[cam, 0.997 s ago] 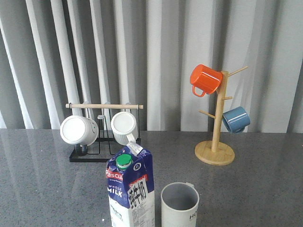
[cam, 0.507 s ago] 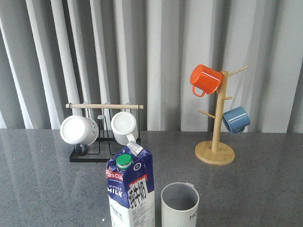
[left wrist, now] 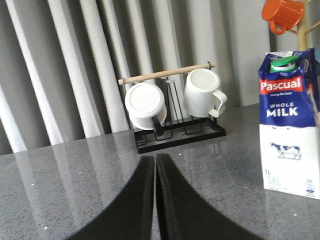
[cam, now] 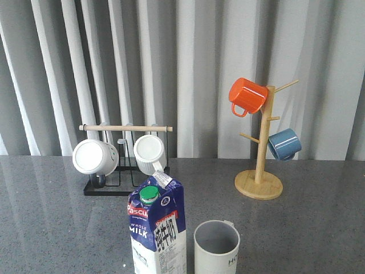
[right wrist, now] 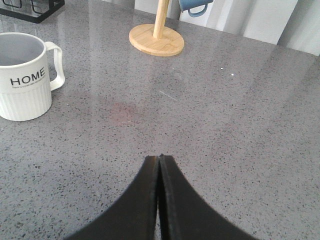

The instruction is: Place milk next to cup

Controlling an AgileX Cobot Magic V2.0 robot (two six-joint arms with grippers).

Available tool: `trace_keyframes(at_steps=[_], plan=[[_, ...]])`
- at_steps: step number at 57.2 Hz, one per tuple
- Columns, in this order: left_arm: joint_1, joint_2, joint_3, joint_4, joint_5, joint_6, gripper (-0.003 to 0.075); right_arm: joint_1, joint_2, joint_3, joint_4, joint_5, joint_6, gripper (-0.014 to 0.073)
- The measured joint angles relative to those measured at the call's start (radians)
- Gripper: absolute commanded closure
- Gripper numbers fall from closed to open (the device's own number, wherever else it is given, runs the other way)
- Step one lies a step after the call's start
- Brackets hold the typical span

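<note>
The milk (cam: 158,231) stands upright at the table's near edge, a blue and white carton with a green cap, also in the left wrist view (left wrist: 290,125). Just to its right stands the cup (cam: 217,248), an off-white mug with "HOME" lettering, seen too in the right wrist view (right wrist: 25,75). My left gripper (left wrist: 155,159) is shut and empty, over bare table well apart from the carton. My right gripper (right wrist: 159,158) is shut and empty, apart from the cup. Neither gripper appears in the front view.
A black rack with a wooden bar (cam: 125,128) holds two white mugs (cam: 94,157) at the back left. A wooden mug tree (cam: 259,182) at the back right carries an orange mug (cam: 246,95) and a blue mug (cam: 284,144). Grey curtains hang behind the table.
</note>
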Motion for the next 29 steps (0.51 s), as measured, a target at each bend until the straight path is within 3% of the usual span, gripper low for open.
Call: trace_keyframes(at_steps=[6,17,29], plan=[[0.057,-0.1,0.076,0.0,0.006,-0.011,0.0727,0.0,0.0,0.0,0.0,0.001,0.0,0.0603],[0.165,-0.121,0.079,0.0,0.084,-0.03,0.0727,0.0,-0.001,0.001,0.0,0.002,0.0,0.0603],[0.187,-0.121,0.079,0.0,0.093,-0.058,0.0727,0.0,-0.001,0.001,0.0,0.002,0.0,0.0603]])
